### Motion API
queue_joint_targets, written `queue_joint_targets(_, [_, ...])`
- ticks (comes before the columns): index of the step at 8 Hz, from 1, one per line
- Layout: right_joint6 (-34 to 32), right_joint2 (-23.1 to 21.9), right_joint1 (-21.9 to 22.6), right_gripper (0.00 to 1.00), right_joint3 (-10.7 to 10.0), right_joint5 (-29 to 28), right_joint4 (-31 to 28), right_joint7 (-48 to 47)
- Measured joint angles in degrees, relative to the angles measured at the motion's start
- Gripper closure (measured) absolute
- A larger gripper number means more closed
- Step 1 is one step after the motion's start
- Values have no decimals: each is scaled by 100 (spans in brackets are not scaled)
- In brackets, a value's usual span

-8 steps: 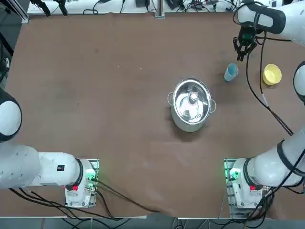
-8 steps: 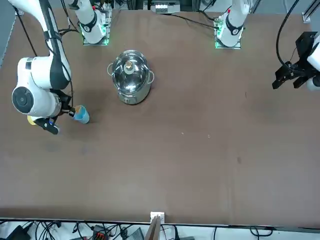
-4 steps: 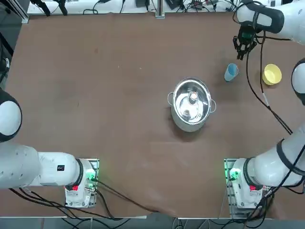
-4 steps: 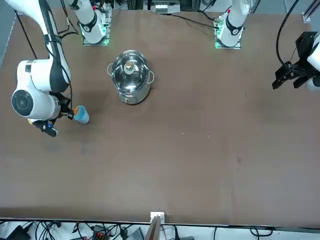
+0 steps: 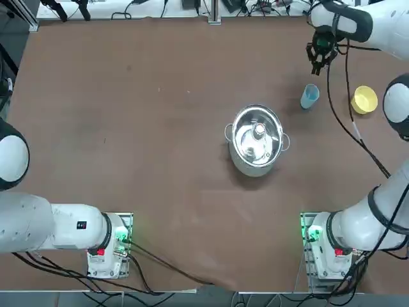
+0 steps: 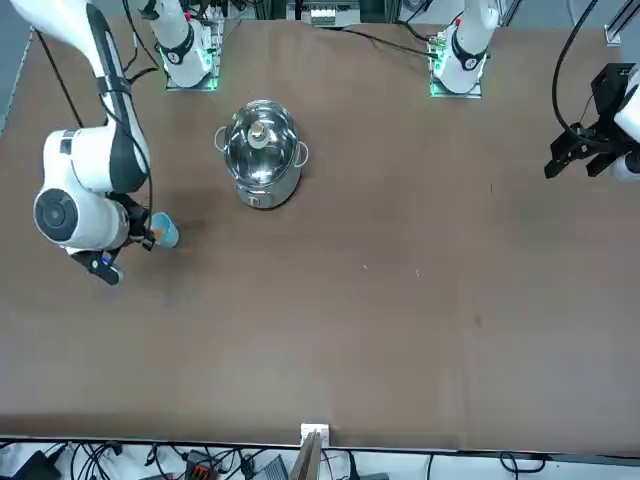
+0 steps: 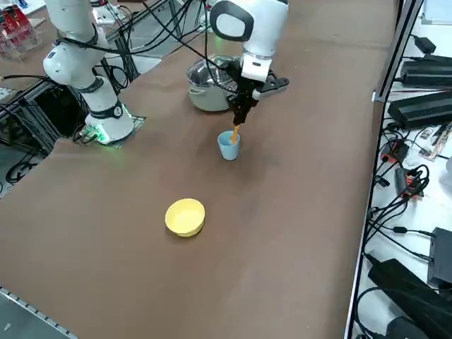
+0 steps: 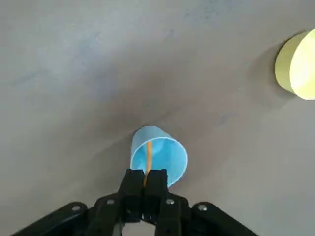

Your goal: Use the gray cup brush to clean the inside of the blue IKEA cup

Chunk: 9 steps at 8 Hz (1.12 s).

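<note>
Top view: brown table (image 5: 128, 128), right gripper (image 8: 145, 183) clamping gray cup brush (image 8: 147, 157).

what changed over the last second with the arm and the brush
The right gripper, shut on the thin orange-handled gray cup brush, shifted toward the table's far edge in the top view, away from the arms' bases, and now sits farther beyond the small light-blue plastic cup. The grip did not change; the wrist view shows the brush reaching into the cup. The blue cup, the yellow cup and the steel pot stayed put.
</note>
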<state>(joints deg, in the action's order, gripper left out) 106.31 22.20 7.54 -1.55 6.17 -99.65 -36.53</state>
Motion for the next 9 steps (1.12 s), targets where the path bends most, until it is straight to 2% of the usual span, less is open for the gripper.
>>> queue_joint_targets(4, [-217,18,154,97,5,-1,9,-140])
queue_joint_targets(9, [-544,19,111,97,-75,8,22,-172])
